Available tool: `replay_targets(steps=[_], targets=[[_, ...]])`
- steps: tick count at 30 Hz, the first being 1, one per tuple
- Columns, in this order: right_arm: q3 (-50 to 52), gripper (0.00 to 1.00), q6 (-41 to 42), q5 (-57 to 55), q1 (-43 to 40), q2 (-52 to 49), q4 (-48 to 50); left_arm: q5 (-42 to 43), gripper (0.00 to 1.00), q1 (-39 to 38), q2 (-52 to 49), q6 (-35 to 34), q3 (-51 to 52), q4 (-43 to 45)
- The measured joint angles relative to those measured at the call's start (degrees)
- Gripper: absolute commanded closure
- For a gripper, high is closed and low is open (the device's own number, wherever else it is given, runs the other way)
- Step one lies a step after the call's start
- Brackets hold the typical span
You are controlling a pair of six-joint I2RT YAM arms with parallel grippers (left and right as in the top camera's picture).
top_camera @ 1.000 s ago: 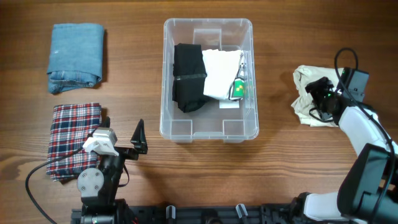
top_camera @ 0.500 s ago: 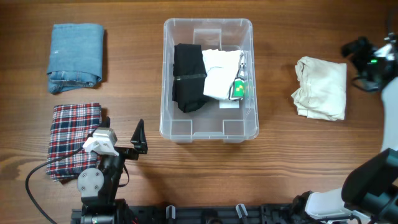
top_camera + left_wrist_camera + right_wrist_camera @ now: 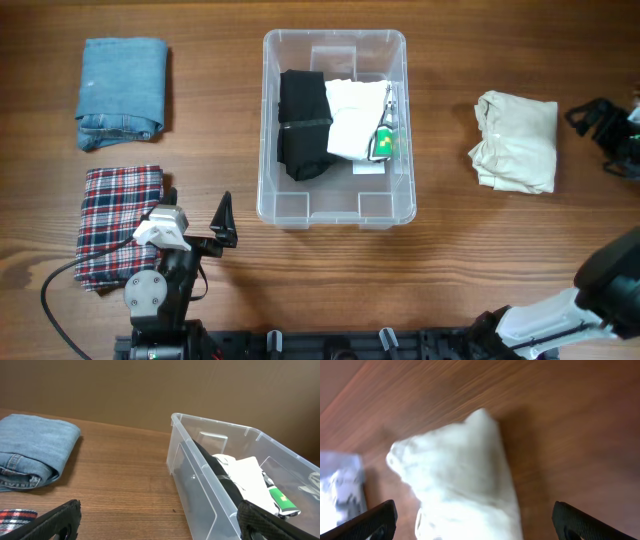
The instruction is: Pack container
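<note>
Woodgrain brown tabletop (image 3: 470,260) fills the overhead view, and the left wrist view shows a plain brown wall (image 3: 150,390) behind the container. The container (image 3: 335,36) stands mid-table, holding a black folded garment (image 3: 303,125) beside a white one (image 3: 350,118), with a small green-and-white packet (image 3: 384,143) at the white one's right edge. A white label (image 3: 368,167) shows at the container's base. Any print on the label or the packet is too small to read.

Left of the container lie folded blue jeans (image 3: 122,90) and a plaid cloth (image 3: 118,220), the latter partly covered by the left arm. Right of the container lies a beige garment (image 3: 518,140).

The left gripper (image 3: 159,521) sits off the container's near left corner, jaws spread wide, grasping nothing. The right gripper (image 3: 475,521) is beyond the beige garment from the container, jaws wide and empty. Its arm is cut by the overhead frame edge, and its wrist view is blurred.
</note>
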State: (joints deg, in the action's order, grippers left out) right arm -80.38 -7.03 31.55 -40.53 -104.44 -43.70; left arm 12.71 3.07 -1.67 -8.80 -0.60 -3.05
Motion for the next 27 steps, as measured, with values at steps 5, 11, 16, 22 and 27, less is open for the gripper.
replay_targets(steps=[5,11,16,22,27], targets=[[0.0,0.0,-4.33,3.72,0.31,-4.79,0.02,0.0,0.0,0.0,0.0,0.0,0.0,0.0],[0.02,0.0,-6.84,4.46,-0.09,-9.62,-0.09,0.0,0.0,0.0,0.0,0.0,0.0,0.0],[0.02,0.0,-9.46,7.37,-0.28,-10.82,-0.44,0.0,0.0,0.0,0.0,0.0,0.0,0.0],[0.02,0.0,-10.47,7.45,-0.28,-12.44,-0.63,0.0,0.0,0.0,0.0,0.0,0.0,0.0],[0.02,0.0,-10.91,7.48,-0.28,-14.47,-0.52,0.0,0.0,0.0,0.0,0.0,0.0,0.0]])
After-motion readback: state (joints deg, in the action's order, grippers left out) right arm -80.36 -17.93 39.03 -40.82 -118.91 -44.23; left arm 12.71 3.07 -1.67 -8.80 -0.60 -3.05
